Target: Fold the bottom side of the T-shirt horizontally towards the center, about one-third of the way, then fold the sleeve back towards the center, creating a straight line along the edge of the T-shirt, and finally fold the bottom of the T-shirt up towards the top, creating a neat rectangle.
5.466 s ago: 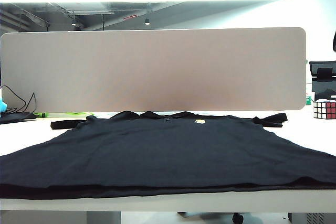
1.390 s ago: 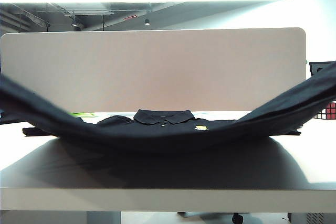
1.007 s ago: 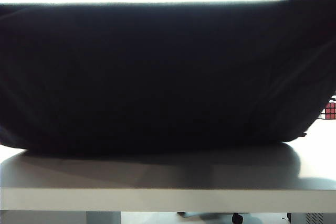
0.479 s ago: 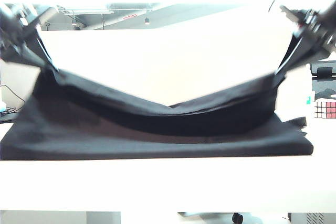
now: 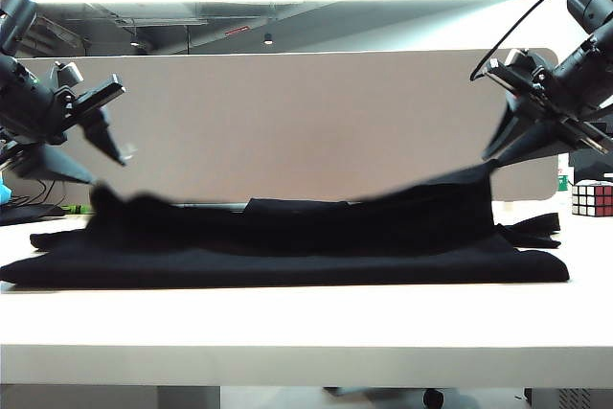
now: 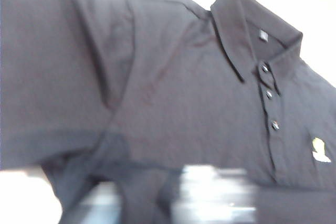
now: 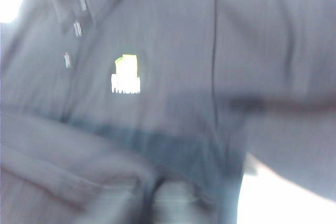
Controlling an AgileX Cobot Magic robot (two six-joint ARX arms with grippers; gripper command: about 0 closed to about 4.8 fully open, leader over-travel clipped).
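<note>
**Hem carried over, cloth dropping from the left jaws**

Since half a second ago the T-shirt [image 5: 287, 241] has settled flatter across mid-frame. Left gripper [image 5: 96, 136], upper left, stands spread and clear of the cloth. Right gripper [image 5: 522, 126], upper right: hold on the bottom of the T-shirt [image 5: 460, 184] cannot be told.

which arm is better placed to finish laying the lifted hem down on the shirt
Right, probably. The right gripper sits at the raised corner of the T-shirt hem, which rises to it. The left gripper hangs above the cloth with its fingers apart; that side has already dropped.
</note>
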